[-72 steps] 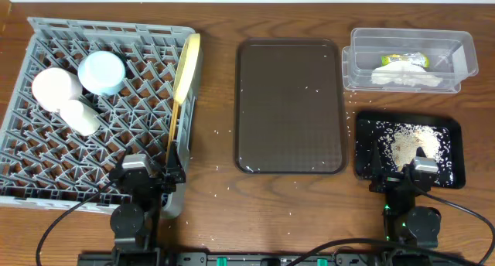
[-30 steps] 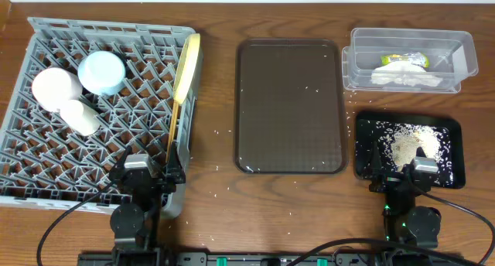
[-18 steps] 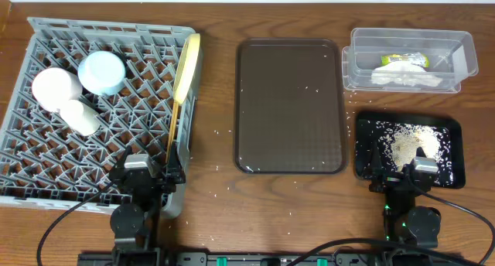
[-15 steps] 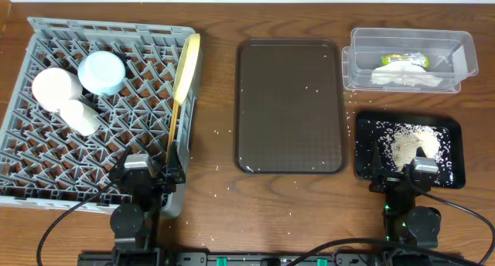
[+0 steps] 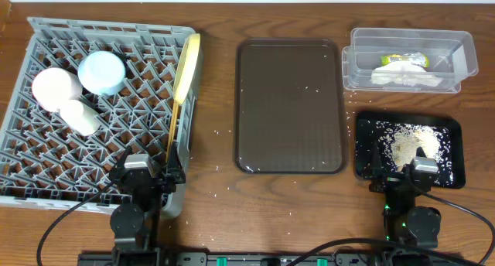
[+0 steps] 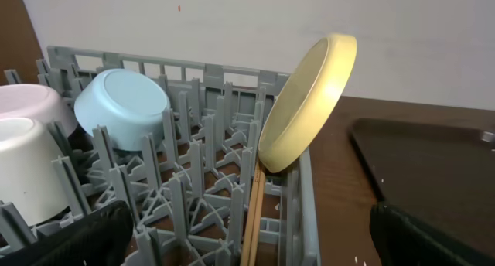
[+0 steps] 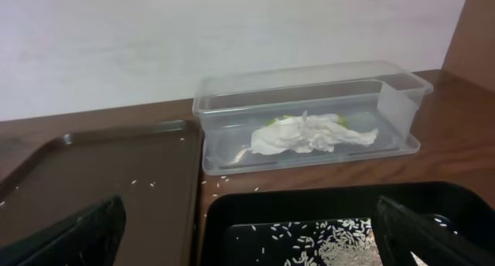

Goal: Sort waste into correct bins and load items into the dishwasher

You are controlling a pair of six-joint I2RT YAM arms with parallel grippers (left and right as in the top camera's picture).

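**Both grippers spread and empty, only stray rice left out**

The brown tray (image 5: 290, 104) sits mid-table. To its left is the rack (image 5: 46, 192), with the pink bowl (image 5: 54, 88), blue bowl (image 5: 101, 72) and cup (image 5: 81, 117) in the part farthest from the tray. The plate (image 5: 186, 65) stands on edge along the rack side nearest the tray. The chopsticks (image 5: 170, 138) lie along that same side, long axis pointing straight away from the left gripper (image 5: 147, 175).

To the tray's right, the clear tub (image 5: 464, 46) holds the wrapper (image 5: 403, 60) and napkin (image 5: 406, 78). The black tray (image 5: 456, 154) holds the rice (image 5: 406, 144).

The left gripper hovers over the rack's near corner, and the right gripper (image 5: 404, 175) over the black tray's near edge. Both have fingers wide apart and carry nothing.

The job looks nearly done. Loose grains (image 5: 305, 88) dot the brown tray's right half, so the right arm, beside the black tray, seems better placed for them
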